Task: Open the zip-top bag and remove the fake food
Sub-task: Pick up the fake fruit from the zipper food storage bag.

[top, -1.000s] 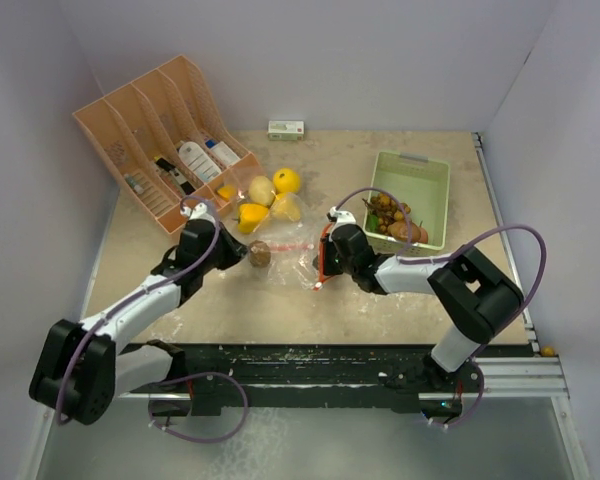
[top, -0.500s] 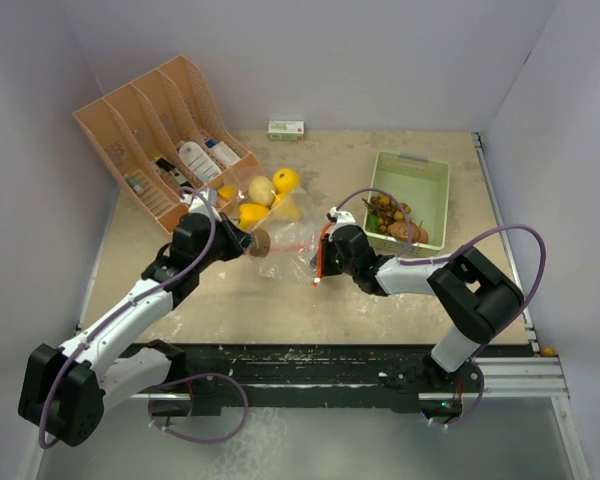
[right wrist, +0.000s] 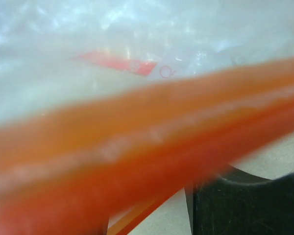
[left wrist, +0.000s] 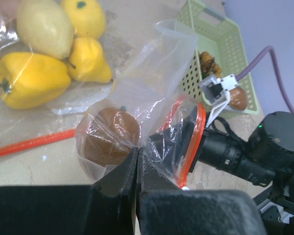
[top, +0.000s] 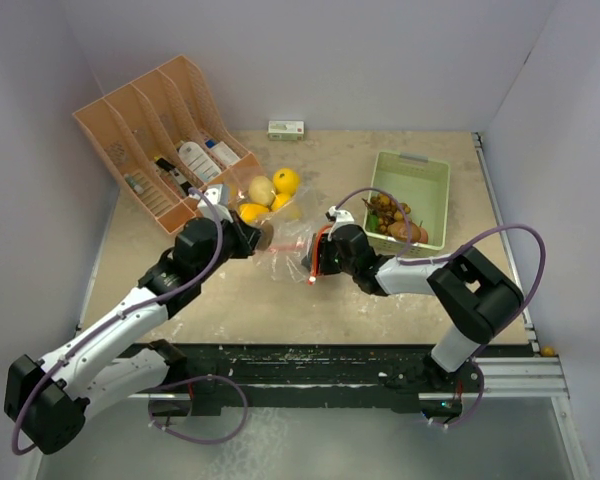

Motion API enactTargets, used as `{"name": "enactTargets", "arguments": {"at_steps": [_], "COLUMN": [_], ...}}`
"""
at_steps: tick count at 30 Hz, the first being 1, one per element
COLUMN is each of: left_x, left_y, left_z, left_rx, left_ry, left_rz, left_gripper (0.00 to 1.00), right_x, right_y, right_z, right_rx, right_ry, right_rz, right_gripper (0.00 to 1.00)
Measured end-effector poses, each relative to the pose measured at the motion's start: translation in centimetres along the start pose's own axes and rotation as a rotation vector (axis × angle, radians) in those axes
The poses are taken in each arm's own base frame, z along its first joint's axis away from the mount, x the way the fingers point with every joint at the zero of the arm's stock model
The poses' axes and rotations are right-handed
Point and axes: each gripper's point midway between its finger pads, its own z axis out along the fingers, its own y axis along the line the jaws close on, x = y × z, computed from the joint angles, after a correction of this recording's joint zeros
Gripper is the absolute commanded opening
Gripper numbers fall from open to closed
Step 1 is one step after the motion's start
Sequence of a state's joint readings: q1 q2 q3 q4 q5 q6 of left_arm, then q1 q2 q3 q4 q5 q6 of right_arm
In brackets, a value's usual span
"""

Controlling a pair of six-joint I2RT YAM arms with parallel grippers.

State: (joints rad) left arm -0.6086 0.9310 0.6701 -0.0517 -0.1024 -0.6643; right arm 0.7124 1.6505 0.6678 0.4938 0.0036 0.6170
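Your table [top: 380,300] carries the orange rack [top: 150,130] at the back left and the green basket [top: 415,185] at the right, with the zip-top bag [top: 288,250] stretched between the two arms in the middle. The left gripper [left wrist: 138,154] is clenched on a fold of the bag's film. The right gripper [top: 315,262] is opening at the bag's orange zip strip [left wrist: 200,132], which stands up off the table there.

One brown lump [left wrist: 110,137] sits inside the bag, just past your left fingertips. The yellow pepper [left wrist: 32,81] and lemons [left wrist: 44,27] lie beside the rack under or on loose film; which of the two, I cannot tell. More brown pieces [top: 395,222] rest in the basket.

Your risk is the thin film. The left jaws hold plastic only, not the lump, so a hard pull could slip or tear the film. If the mouth tips down, the lump may roll out towards the yellow pieces. A jerk from the right side could also drag the whole bag rather than open it.

A red printed mark [right wrist: 120,62] on the bag is too blurred to read, and so is the label on the small box [top: 286,129] at the back.
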Motion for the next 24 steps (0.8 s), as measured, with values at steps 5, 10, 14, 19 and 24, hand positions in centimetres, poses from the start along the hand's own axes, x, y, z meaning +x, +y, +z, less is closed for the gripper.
{"name": "enactTargets", "arguments": {"at_steps": [5,10,14,19,24], "left_x": [-0.6,3.5,3.4,2.0,2.4], "left_y": [-0.6,2.5,2.7,2.7,4.7], "left_z": [0.5,3.1,2.6,2.7,2.6], "left_rx": [-0.019,-0.131,-0.156,-0.183,-0.254], "left_ry": [-0.032,0.099,0.103,0.067,0.088], "left_rz": [0.021,0.023,0.032,0.002,-0.046], "left_gripper": [0.00,0.00,0.00,0.00,0.00], "right_x": [-0.5,-0.2,-0.9,-3.9,-6.3], "right_y": [0.5,0.7,2.0,4.9,6.9], "right_z": [0.1,-0.5,-3.5,-8.1,-12.3], "right_rx": [-0.030,-0.063,-0.177,-0.354,-0.479], "right_ry": [-0.031,-0.050,-0.152,-0.332,-0.484], "right_rz": [0.001,0.000,0.019,0.015,0.011], "right_gripper": [0.56,0.23,0.00,0.00,0.00]}}
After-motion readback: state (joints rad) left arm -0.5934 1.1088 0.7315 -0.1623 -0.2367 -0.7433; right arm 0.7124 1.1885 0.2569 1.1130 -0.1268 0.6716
